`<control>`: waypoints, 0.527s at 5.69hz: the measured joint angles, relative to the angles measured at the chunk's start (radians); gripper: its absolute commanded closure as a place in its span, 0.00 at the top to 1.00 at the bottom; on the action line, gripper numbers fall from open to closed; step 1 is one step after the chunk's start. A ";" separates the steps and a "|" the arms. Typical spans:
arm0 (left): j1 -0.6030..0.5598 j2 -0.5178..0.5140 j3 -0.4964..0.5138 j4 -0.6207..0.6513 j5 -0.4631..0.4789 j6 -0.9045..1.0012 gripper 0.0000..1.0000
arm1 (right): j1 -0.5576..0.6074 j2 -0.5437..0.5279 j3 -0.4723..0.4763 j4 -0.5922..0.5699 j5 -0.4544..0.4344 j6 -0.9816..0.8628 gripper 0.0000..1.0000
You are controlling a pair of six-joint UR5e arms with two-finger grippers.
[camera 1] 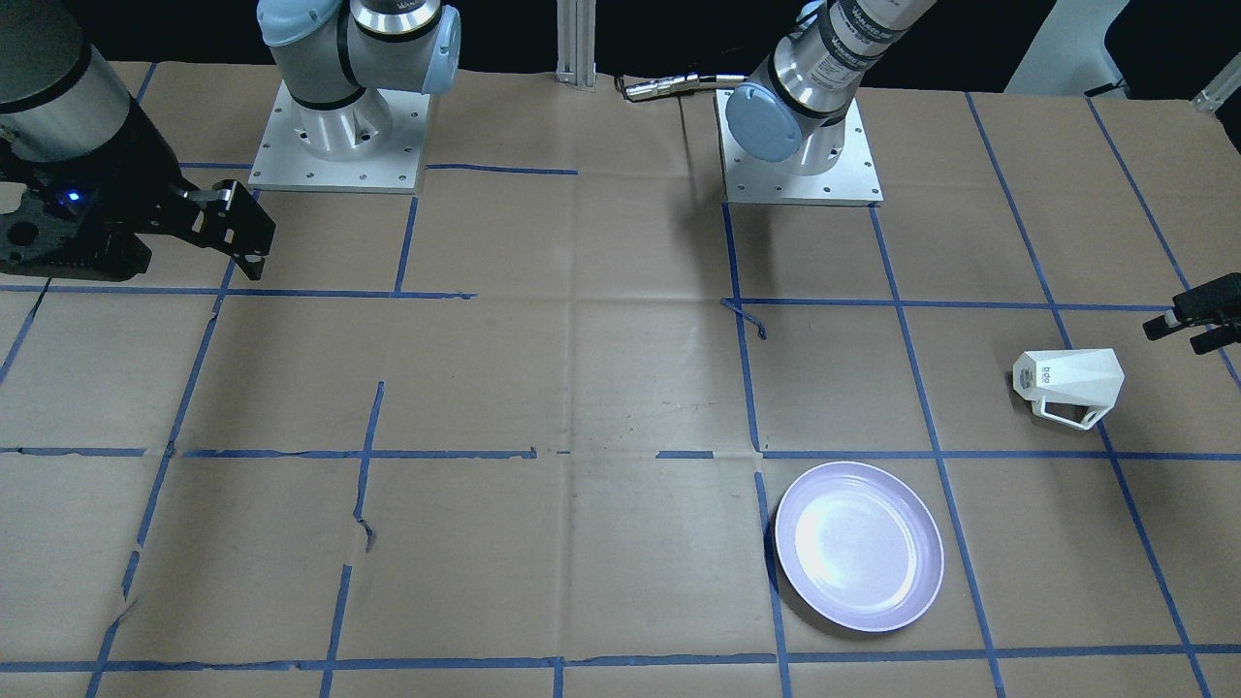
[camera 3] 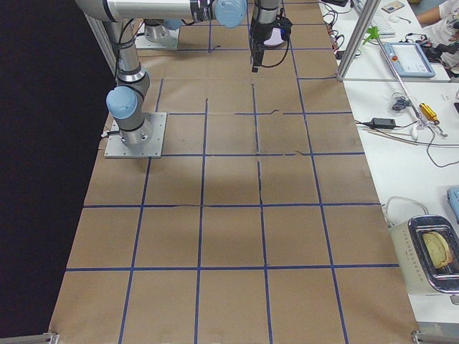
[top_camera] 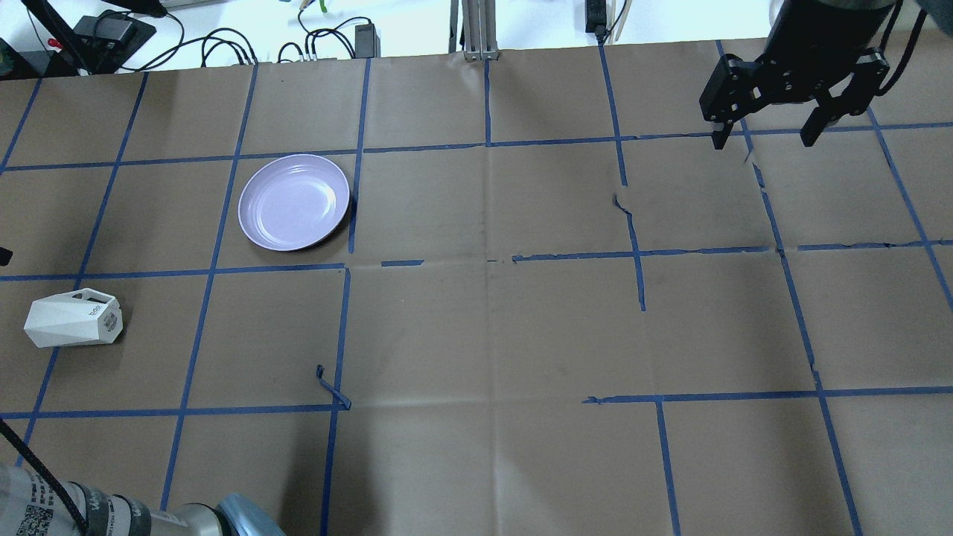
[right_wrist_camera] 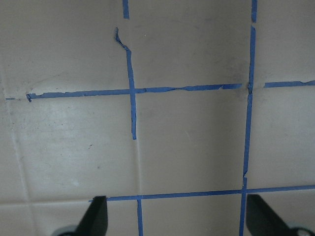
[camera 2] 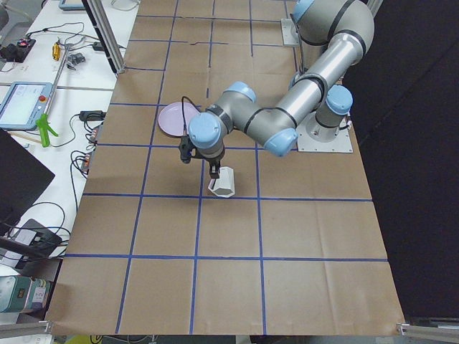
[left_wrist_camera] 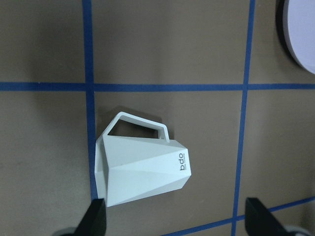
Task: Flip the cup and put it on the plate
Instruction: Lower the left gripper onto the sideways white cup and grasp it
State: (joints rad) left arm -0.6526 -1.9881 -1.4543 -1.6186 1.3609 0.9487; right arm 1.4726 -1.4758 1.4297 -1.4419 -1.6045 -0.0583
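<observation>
The white faceted cup lies on its side on the paper, handle toward the operators' side. It also shows in the overhead view, the left side view and the left wrist view. The lavender plate sits empty, apart from the cup, toward the table's middle. My left gripper is open and empty, hovering just beside and above the cup. My right gripper is open and empty, high over the far right of the table.
Brown paper with a blue tape grid covers the table. The arm bases stand at the robot's edge. Cables and devices lie past the far edge. A loose curl of tape sticks up.
</observation>
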 measured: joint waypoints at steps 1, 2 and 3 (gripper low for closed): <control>0.036 -0.057 0.004 0.005 -0.048 0.054 0.98 | 0.000 0.000 0.000 0.000 0.000 0.000 1.00; 0.064 -0.107 0.006 0.002 -0.104 0.089 0.98 | 0.000 0.000 0.000 0.000 0.000 0.000 1.00; 0.086 -0.147 0.003 -0.008 -0.145 0.121 0.92 | 0.000 0.000 0.000 0.000 0.000 0.000 1.00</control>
State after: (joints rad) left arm -0.5664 -2.1355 -1.4510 -1.6264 1.2163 1.0696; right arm 1.4726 -1.4757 1.4297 -1.4420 -1.6046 -0.0583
